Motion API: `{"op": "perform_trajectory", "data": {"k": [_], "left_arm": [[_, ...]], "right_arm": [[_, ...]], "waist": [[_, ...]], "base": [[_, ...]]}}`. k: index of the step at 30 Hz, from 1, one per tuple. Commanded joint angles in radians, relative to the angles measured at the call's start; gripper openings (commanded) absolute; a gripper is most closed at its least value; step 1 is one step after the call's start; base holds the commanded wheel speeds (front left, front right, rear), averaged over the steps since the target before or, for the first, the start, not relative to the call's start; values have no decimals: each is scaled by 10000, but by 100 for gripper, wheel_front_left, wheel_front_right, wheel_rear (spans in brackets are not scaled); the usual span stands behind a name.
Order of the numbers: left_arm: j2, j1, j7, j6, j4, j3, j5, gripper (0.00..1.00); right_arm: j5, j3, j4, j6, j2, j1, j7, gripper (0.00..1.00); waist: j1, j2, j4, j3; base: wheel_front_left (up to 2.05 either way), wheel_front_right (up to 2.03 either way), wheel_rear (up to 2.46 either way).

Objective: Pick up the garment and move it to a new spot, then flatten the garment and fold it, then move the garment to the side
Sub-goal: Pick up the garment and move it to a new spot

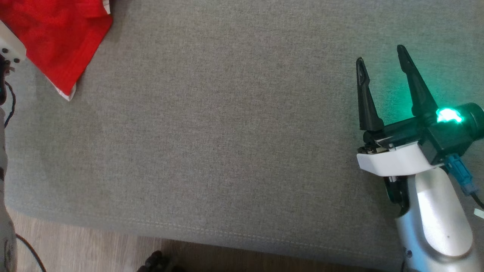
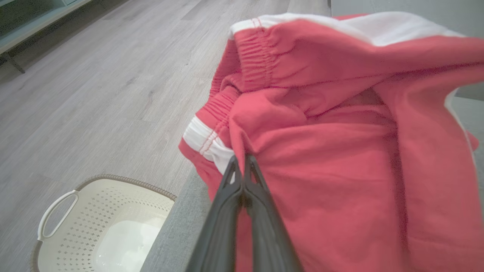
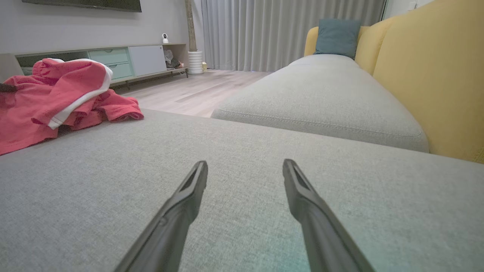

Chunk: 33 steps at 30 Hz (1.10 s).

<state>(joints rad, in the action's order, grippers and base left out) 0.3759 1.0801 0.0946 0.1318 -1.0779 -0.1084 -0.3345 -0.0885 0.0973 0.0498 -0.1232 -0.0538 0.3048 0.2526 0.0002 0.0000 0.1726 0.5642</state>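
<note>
Our left gripper (image 2: 242, 161) is clenched on the red garment (image 2: 340, 151), pinching a fold beside its white-striped edge at the far left of the grey cushion (image 1: 227, 151). Our right gripper (image 1: 381, 54) hovers spread and empty, well apart from it.

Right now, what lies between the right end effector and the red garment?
Nothing: the head view shows only bare grey sofa cushion between the right end effector and the red garment.

Red garment (image 2: 340, 158) with white stripe trim; grey woven sofa cushion (image 1: 227, 132); cream perforated basket (image 2: 113, 204); yellow sofa back (image 3: 435, 75); teal pillow (image 3: 336, 36).
</note>
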Motion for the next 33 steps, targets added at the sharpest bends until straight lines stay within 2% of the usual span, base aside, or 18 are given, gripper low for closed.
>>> {"op": "perform_trajectory", "data": {"k": [1,10,22,33], "left_arm": [[779,349,265,-13,142,65,46,0],[1313,783,886,-12,154,-732,695,0],[2017,1848,944,-12,2114,-3739,1236,0],[2242,1887,280,-12,4839,-7091,-763,0]], "right_arm": [[105,246,-278,-75,36,115,92,100],[439,139,-85,-75,36,11,92,100],[1218,-299,212,-75,36,-536,92,100],[1510,-521,347,-75,36,-1255,92,100]], "waist": [[-2,0,-48,-211],[-2,0,-244,-1217],[-2,0,-938,-3187],[-2,0,-2205,-4014]], "base": [[0,0,0],[0,0,0],[0,0,0],[0,0,0]]}}
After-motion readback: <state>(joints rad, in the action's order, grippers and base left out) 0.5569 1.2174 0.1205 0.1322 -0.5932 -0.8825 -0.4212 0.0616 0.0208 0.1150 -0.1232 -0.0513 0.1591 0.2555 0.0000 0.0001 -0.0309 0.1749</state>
